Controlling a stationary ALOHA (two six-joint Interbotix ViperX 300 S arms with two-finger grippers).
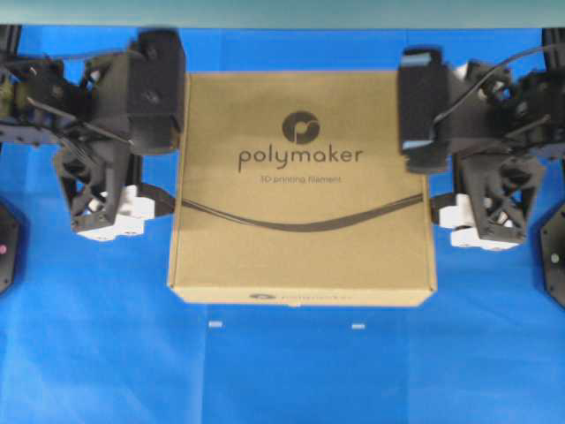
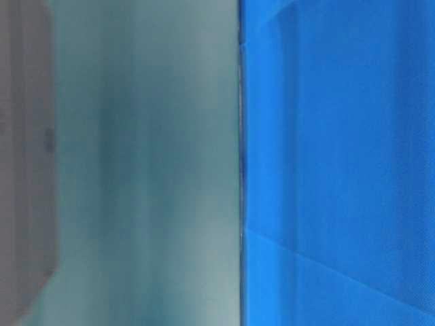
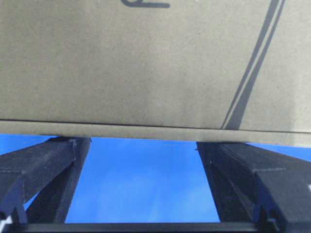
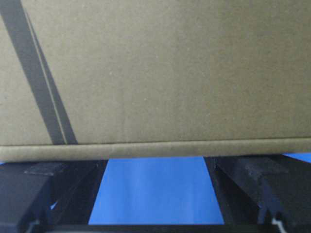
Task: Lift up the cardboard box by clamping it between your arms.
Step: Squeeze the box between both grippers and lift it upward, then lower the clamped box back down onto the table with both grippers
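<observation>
The flat brown cardboard box (image 1: 302, 190), printed with "polymaker", a round logo and a curved dark line, sits between my two arms over the blue cloth. My left gripper (image 1: 177, 141) is against its left edge and my right gripper (image 1: 430, 150) against its right edge. In the left wrist view the box (image 3: 146, 63) fills the top. My left gripper (image 3: 143, 138) is open, fingers (image 3: 63, 160) wide apart, tips hidden at the box's side edge. The right wrist view shows the same: box (image 4: 160, 73) above, right gripper (image 4: 155, 158) open, only cloth between the fingers (image 4: 243, 179).
Blue cloth (image 1: 282, 371) covers the table, with two small white marks (image 1: 216, 326) just in front of the box. Black round arm bases (image 1: 554, 256) stand at both side edges. The table-level view shows only blurred grey-green wall and blue cloth (image 2: 340, 163).
</observation>
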